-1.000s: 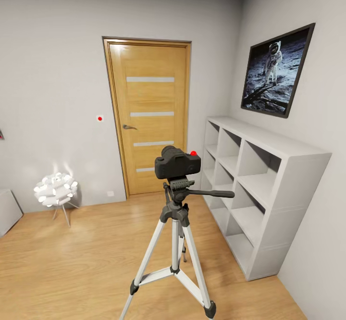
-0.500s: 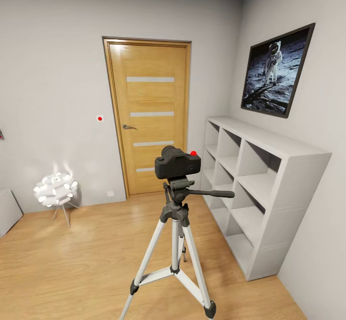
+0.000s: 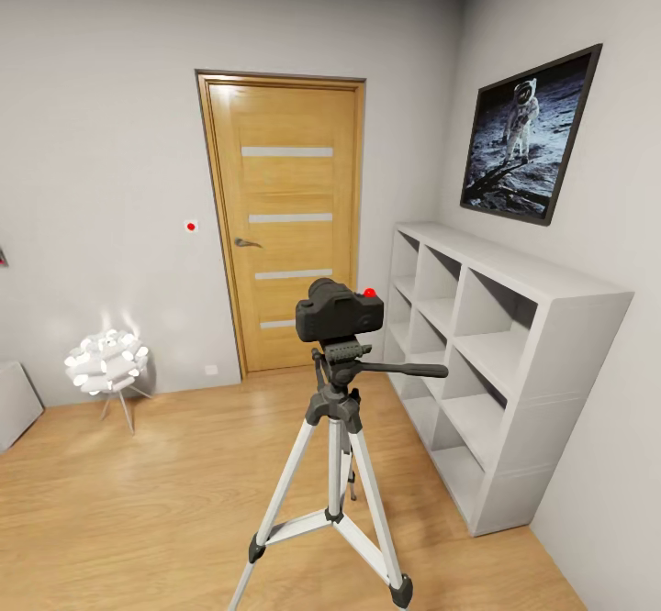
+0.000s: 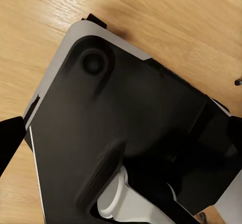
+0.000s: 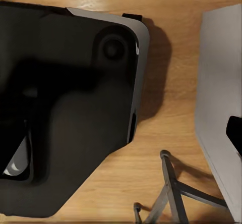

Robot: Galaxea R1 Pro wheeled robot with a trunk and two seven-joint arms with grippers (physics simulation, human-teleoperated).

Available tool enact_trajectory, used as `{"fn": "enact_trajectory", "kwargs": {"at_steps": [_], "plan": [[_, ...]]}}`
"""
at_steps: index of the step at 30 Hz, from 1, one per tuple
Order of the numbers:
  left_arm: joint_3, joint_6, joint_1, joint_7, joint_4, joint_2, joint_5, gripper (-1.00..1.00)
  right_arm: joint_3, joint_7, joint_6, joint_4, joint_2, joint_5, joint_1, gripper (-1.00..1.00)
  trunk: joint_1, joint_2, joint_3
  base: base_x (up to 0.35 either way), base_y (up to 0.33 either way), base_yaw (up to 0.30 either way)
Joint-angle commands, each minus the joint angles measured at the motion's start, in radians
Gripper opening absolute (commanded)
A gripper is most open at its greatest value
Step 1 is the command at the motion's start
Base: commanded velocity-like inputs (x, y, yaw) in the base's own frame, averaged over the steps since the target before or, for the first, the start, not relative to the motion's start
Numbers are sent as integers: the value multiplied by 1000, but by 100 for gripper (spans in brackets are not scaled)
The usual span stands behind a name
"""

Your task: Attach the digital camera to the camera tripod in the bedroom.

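Black camera [image 3: 338,310] sits on the tripod [image 3: 333,446] head, near the shelf [image 3: 500,354]. No fingers touch it; whether either gripper's are apart, I cannot tell.

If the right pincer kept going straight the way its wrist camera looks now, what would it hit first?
Most likely the robot's own dark base, which sits in the middle of that view, above the wood floor. A tripod leg and the white shelf lie off to the side. Depth is hard to judge.
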Motion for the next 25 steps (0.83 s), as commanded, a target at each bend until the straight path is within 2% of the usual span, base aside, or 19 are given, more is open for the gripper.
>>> {"fn": "enact_trajectory", "kwargs": {"at_steps": [1, 14, 25], "plan": [[-4, 5, 0, -3, 0, 0, 9, 100, 6, 0, 8, -1, 0, -9, 1, 100, 0, 0, 0, 0, 0, 0], [-4, 5, -1, -3, -1, 0, 9, 100, 6, 0, 8, 11, 18, -10, 1, 100, 0, 0, 0, 0, 0, 0], [-4, 5, -1, -3, -1, 0, 9, 100, 6, 0, 8, 13, 20, -10, 1, 100, 0, 0, 0, 0, 0, 0]]}}
